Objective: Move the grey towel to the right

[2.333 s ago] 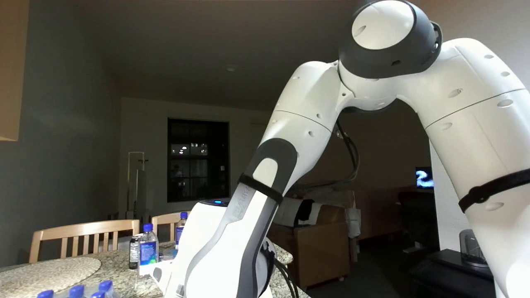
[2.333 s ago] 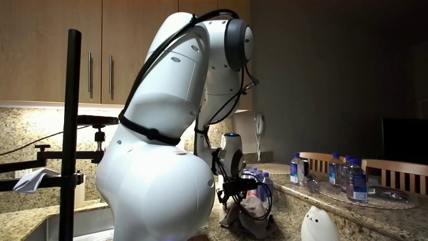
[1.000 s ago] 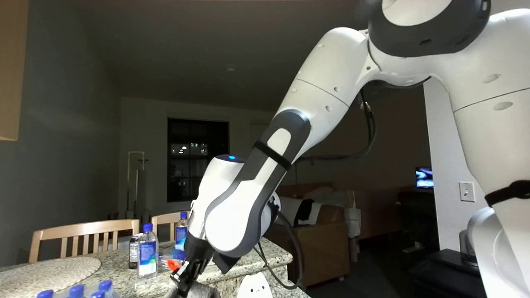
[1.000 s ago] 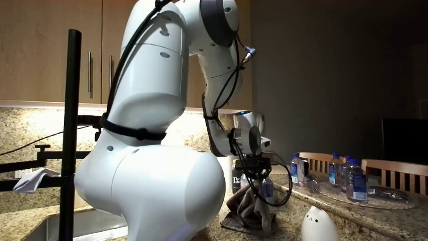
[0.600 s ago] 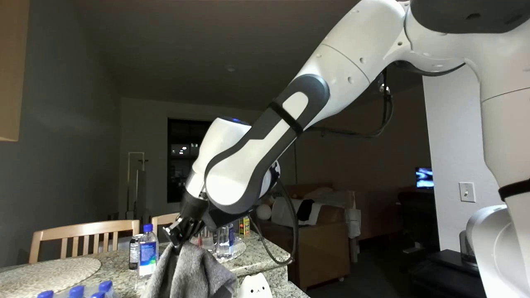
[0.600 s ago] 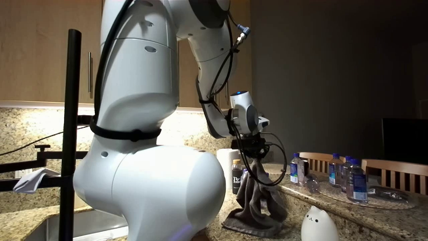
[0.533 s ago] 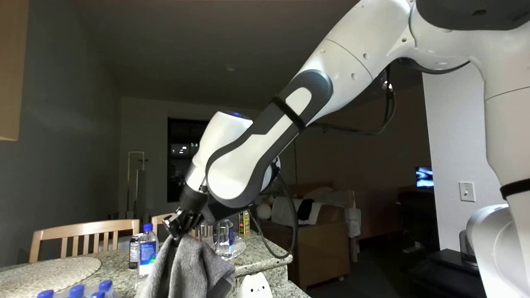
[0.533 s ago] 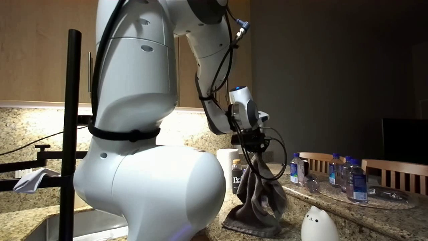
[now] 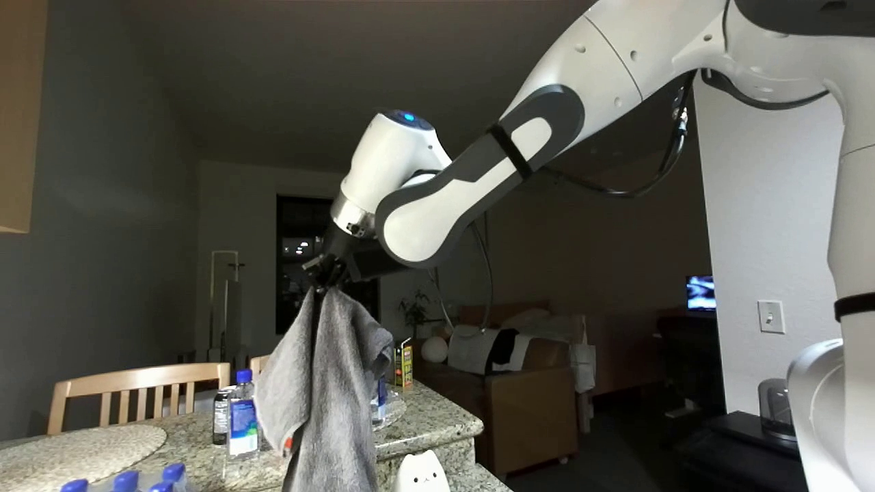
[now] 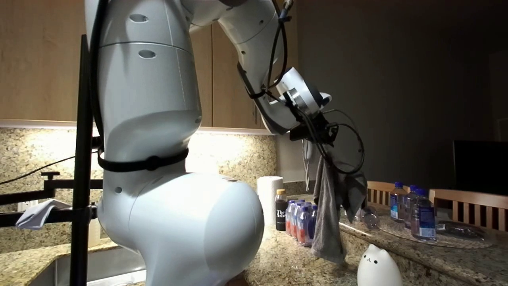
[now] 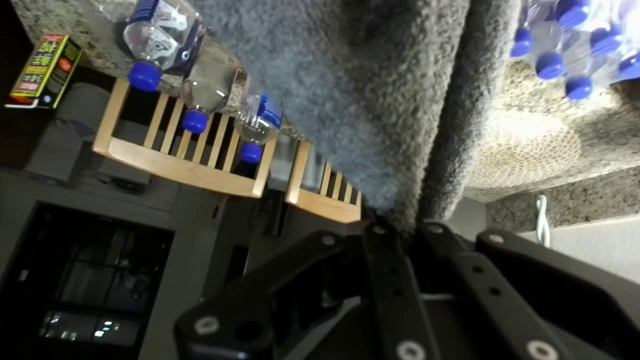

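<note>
The grey towel (image 9: 335, 403) hangs from my gripper (image 9: 324, 281), pinched at its top and falling in long folds. In an exterior view the towel (image 10: 327, 226) drapes in front of the raised ledge, and its lower end shows no spread on the counter; whether the lowest corner touches, I cannot tell. Seen from the wrist, my gripper (image 11: 406, 231) is shut, with the bunched towel (image 11: 360, 95) squeezed between the fingertips. The cloth fills the upper middle of that view and hides part of the counter. In an exterior view its bottom runs out of the frame.
A pack of blue-capped bottles (image 10: 302, 222) stands beside the towel, near a dark bottle (image 10: 280, 212) and a paper roll (image 10: 270, 198). A white cat figure (image 10: 379, 267) sits by the ledge (image 10: 401, 248). More bottles (image 10: 424, 222) stand on the ledge, with chairs (image 9: 140, 379) behind.
My arm has risen with the towel and tilted outward. The cloth, heaped on the counter before with its lower part spread there, now hangs long, further right in an exterior view.
</note>
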Motion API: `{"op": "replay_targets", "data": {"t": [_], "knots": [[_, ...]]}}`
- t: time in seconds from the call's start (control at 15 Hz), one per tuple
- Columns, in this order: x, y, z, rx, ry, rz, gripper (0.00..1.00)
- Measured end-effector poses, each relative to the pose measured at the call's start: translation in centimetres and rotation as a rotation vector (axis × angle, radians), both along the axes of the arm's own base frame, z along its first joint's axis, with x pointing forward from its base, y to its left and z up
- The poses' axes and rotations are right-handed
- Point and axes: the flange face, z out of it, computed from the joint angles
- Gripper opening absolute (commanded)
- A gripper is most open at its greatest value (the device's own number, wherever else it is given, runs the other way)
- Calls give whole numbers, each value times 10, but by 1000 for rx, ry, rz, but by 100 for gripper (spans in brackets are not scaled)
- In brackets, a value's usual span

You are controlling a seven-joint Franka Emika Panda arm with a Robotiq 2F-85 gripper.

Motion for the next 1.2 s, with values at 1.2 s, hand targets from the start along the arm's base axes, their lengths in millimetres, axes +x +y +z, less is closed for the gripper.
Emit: {"op": "replay_targets", "data": {"t": [1.2], "knots": [[-66, -41, 44, -38, 79, -267, 7]]}}
